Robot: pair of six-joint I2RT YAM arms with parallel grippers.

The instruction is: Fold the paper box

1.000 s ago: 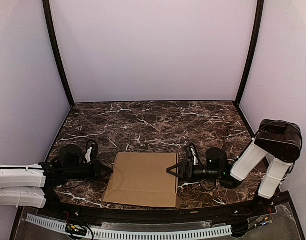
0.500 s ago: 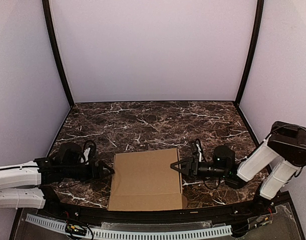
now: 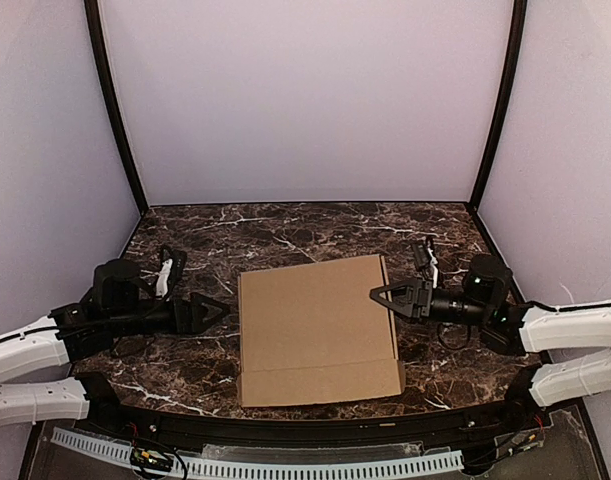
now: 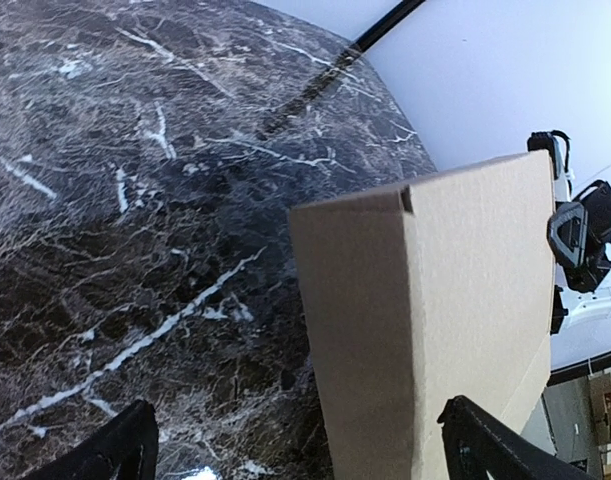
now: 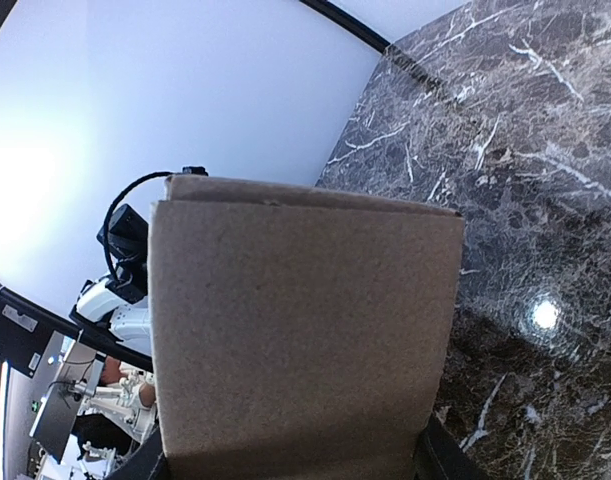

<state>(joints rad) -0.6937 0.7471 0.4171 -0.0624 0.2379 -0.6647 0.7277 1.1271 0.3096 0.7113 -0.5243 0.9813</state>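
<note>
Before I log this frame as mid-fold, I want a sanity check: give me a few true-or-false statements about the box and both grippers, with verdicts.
1. The paper box lies flat on the table. False: the right gripper holds it up.
2. The left gripper is shut. False: its fingers stand wide apart in the left wrist view.
3. The right gripper is at the box's right edge. True.
4. The box leans against the back wall. False: it is held toward the table's near edge.

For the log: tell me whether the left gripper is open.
Yes: in the left wrist view the left gripper has fingers spread wide apart.
</note>
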